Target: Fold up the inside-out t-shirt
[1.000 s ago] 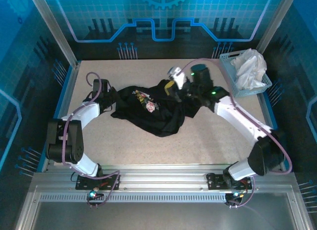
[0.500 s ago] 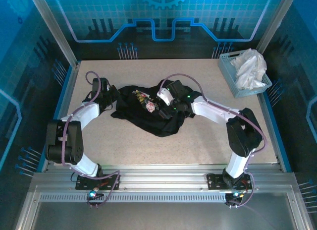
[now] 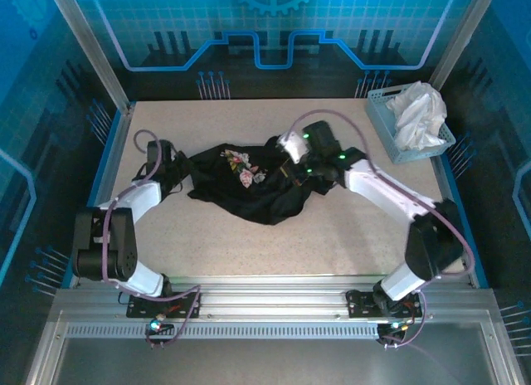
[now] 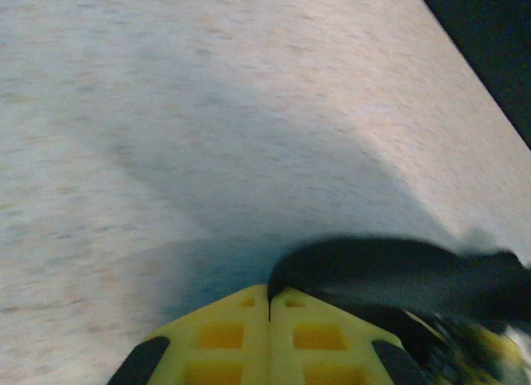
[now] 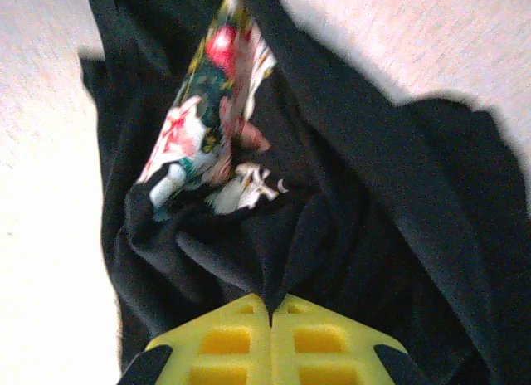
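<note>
The inside-out t-shirt (image 3: 253, 194) lies crumpled in the middle of the table, black, with its white, red and yellow print (image 3: 243, 168) facing up. My left gripper (image 3: 181, 166) is at the shirt's left edge. In the left wrist view its yellow jaws are shut (image 4: 269, 289) on a thin edge of the black cloth (image 4: 390, 273), about a hand's width above the tabletop. My right gripper (image 3: 288, 169) is over the shirt's right part. In the right wrist view its jaws are shut (image 5: 270, 300) on a raised fold of black fabric (image 5: 348, 219), just below the print (image 5: 207, 136).
A light blue basket (image 3: 387, 132) holding a white cloth garment (image 3: 419, 111) stands at the table's back right corner. Bare speckled tabletop (image 3: 249, 260) lies in front of the shirt. Blue raised edges (image 3: 106, 165) border the table left and right.
My right gripper came down onto the shirt, opened and closed on a fold near the print. My left arm barely moved, keeping hold of the shirt's left edge.
</note>
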### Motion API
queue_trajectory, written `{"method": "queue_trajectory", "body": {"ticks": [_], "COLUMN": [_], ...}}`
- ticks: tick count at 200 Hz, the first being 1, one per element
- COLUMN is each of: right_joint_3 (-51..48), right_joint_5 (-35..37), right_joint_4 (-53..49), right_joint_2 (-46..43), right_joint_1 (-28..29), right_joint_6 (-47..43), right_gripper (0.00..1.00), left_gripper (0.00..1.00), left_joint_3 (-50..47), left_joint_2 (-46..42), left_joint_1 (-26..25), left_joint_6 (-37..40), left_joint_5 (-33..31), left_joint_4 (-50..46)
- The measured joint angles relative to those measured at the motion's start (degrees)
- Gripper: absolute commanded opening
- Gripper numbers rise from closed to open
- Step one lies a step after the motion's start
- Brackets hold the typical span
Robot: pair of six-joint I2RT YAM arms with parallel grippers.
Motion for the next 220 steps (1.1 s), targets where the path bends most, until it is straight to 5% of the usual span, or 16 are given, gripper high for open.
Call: {"method": "queue_trajectory", "body": {"ticks": [22,54,94,154,180,203,216,220], "right_joint_3": [-1.0,-1.6,-1.8,-1.7,-0.7,1.6,3.1,3.5], "right_joint_5": [-3.9,-6.3,-6.9,-6.8,-6.6,-7.1,-7.8,-8.2], "right_joint_4": [2.3,3.0,3.0,3.0,2.7,2.5,2.7,2.6], "right_joint_2": [-3.9,-2.4,-0.1,0.2,0.2,0.2,-0.1,-0.3], "right_joint_1": [-1.0,-0.7,-0.7,-0.7,-0.9,-1.8,-2.2,-2.4], "right_joint_6": [0.6,0.6,0.6,0.6,0.6,1.4,1.9,2.1], "right_gripper": [0.00,0.00,0.00,0.00,0.00,0.00,0.00,0.00], "left_gripper": [0.48,0.66,0.76,0.85,0.74,0.38,0.04,0.00], "left_joint_3": [-3.1,-5.0,-4.6,10.5,18.1,22.7,25.4,26.1], "left_joint_2": [-2.1,-9.2,-16.9,3.7,13.3,19.0,21.5,22.0], "left_joint_1": [1.3,-3.8,-19.8,-28.9,-29.1,-28.9,-28.4,-28.2], "left_joint_6": [-0.7,0.9,7.9,22.4,26.0,27.3,26.9,27.1], "left_joint_5": [-0.7,-2.5,-3.6,3.0,5.6,6.9,7.2,7.4], "left_joint_4": [0.0,-1.1,-1.4,-5.7,-9.4,-12.1,-13.3,-13.6]}}
